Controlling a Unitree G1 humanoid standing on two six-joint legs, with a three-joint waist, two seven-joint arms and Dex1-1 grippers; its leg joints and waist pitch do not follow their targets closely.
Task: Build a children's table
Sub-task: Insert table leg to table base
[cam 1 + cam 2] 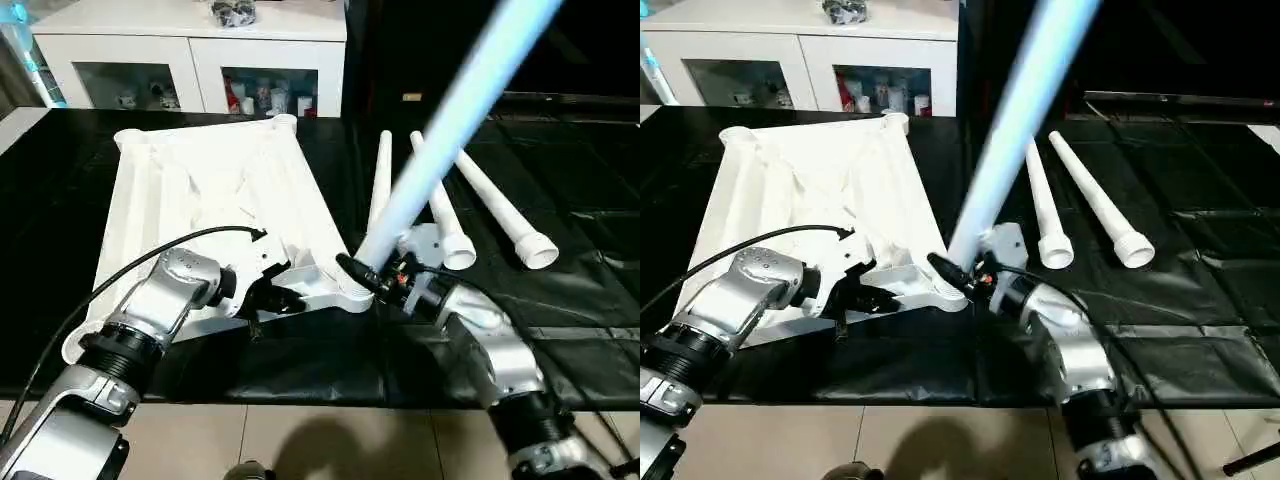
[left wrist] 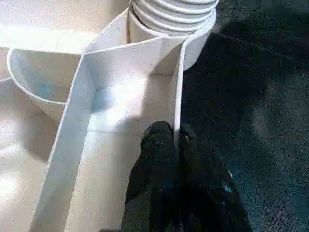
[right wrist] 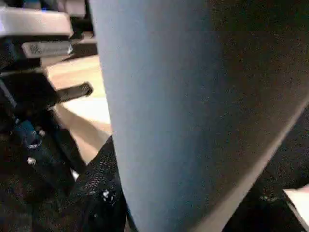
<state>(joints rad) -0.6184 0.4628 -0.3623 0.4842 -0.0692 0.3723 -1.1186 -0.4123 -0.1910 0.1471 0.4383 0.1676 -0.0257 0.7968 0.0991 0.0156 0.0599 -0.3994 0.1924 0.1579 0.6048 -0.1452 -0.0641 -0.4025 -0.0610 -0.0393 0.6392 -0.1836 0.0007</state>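
The children's table top (image 1: 200, 190) lies upside down on the black-covered surface, ribbed underside up. A white leg (image 1: 450, 110) stands tilted in its near right corner socket (image 1: 350, 292), leaning up and to the right. My right gripper (image 1: 375, 280) is shut on this leg just above the socket; the leg (image 3: 183, 106) looms close in the right wrist view. My left gripper (image 1: 290, 297) is shut on the thin edge wall (image 2: 177, 92) of the top, just left of that socket. Three loose legs (image 1: 500, 215) lie to the right.
A white cabinet (image 1: 190, 60) with glass doors stands behind the work surface. The black sheet (image 1: 560, 300) runs on to the right of the legs. Tiled floor (image 1: 300, 440) lies along the near edge. A black cable (image 1: 130, 265) arcs over my left forearm.
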